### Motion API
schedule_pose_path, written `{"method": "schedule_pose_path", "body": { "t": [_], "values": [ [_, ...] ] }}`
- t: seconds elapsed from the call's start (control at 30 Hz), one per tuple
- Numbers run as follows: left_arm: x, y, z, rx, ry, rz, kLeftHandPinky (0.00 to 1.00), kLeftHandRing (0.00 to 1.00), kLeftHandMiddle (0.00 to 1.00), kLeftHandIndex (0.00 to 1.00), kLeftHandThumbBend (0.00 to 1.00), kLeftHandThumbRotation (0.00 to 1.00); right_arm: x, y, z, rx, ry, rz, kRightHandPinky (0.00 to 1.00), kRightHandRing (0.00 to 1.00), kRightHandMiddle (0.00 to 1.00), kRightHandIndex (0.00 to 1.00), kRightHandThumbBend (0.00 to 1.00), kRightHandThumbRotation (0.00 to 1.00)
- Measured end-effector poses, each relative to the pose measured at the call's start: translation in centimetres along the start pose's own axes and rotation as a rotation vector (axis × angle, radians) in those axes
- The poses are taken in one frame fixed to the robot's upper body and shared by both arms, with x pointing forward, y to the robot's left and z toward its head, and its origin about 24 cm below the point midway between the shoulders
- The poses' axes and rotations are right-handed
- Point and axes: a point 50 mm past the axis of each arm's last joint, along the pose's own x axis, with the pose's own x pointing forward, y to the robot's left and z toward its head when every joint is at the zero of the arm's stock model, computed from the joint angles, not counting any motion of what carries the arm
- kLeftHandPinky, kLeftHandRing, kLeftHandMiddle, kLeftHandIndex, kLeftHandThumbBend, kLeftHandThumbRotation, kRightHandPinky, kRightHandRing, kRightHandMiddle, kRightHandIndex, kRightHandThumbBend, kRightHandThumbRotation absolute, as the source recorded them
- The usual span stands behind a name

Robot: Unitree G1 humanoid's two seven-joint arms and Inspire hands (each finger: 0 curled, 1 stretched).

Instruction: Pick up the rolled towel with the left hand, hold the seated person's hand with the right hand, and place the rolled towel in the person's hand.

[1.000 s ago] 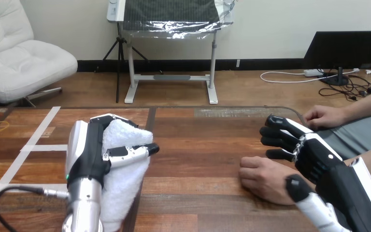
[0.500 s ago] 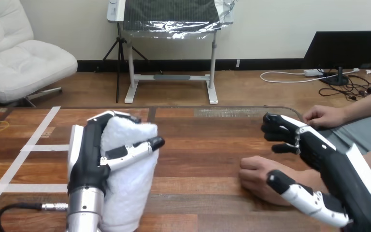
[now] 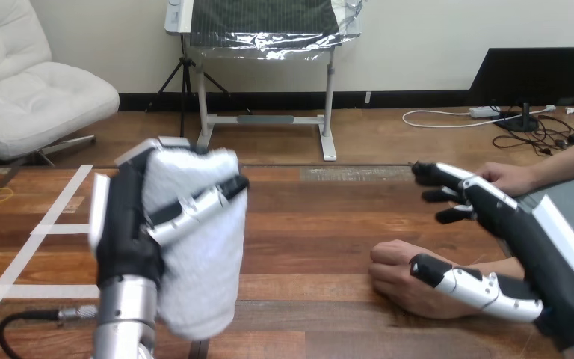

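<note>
Left hand [image 3: 131,224]: wrapped round the rolled towel [image 3: 198,269], up off the table [image 3: 314,217], so I can carry it.
Right hand [image 3: 508,224]: spread wide just by the person's hand [image 3: 396,273], ready to hold it.

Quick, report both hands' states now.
Left hand: shut on the rolled towel.
Right hand: open, over the person's nearer hand, not curled round it.

Wooden table [image 3: 321,217], white tape strips [image 3: 63,200]
</note>
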Motion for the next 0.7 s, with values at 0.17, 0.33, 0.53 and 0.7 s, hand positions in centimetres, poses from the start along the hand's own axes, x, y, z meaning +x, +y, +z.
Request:
{"method": "schedule_pose_path", "body": {
  "t": [0.17, 0.33, 0.53, 0.7],
  "values": [
    [0.2, 0.1, 1.4, -0.071, -0.087, 0.004, 0.22, 0.3, 0.36, 0.37, 0.59, 0.0, 0.6, -1.0, -0.2, -0.051, 0.008, 0.007, 0.72, 0.86, 0.88, 0.86, 0.87, 0.58],
    [0.6, 0.3, 3.1, -0.127, -0.189, 0.011, 0.21, 0.29, 0.36, 0.37, 0.57, 0.0, 1.2, -2.0, -0.3, -0.102, 0.009, 0.019, 0.74, 0.87, 0.89, 0.87, 0.87, 0.56],
    [1.2, 0.4, 5.1, -0.165, -0.31, 0.017, 0.21, 0.29, 0.36, 0.37, 0.57, 0.0, 2.0, -3.2, -0.2, -0.161, 0.015, 0.049, 0.74, 0.89, 0.91, 0.89, 0.89, 0.54],
    [1.8, 0.4, 6.6, -0.191, -0.397, 0.016, 0.22, 0.29, 0.36, 0.37, 0.58, 0.0, 2.6, -4.0, 0.0, -0.212, 0.013, 0.096, 0.74, 0.89, 0.91, 0.89, 0.88, 0.52]
  ]
}}
